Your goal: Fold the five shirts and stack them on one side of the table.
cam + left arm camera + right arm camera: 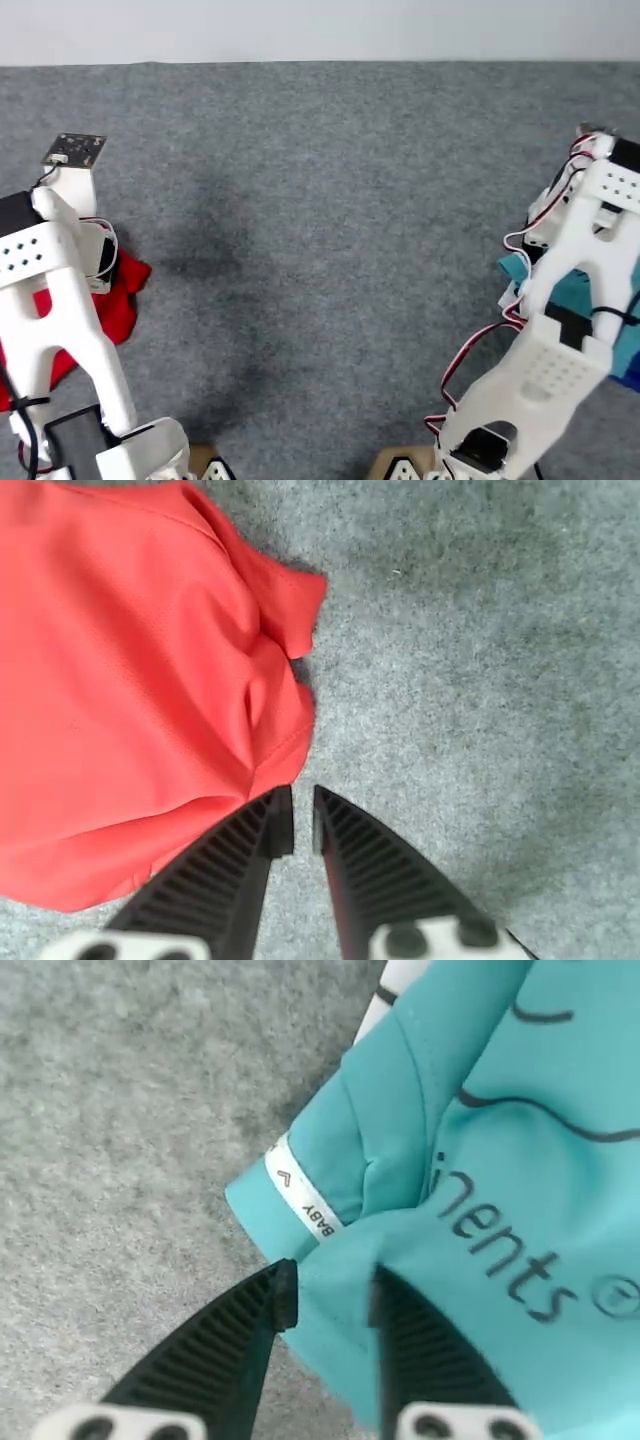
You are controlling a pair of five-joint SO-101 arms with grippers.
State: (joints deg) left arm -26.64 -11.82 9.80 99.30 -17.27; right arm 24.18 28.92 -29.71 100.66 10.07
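A red shirt lies crumpled on the grey carpet at the table's left edge. My left gripper hangs just off its hem, shut with nothing between the fingers. At the table's right side a teal shirt with dark print and a white neck label lies bunched up. My right gripper is opening over a fold of that shirt near the collar. The right arm covers much of the teal shirt in the high view.
A dark blue garment shows under the teal shirt at the right edge. A white striped cloth peeks out beyond the teal shirt. Bare grey carpet spreads across the middle and back of the table.
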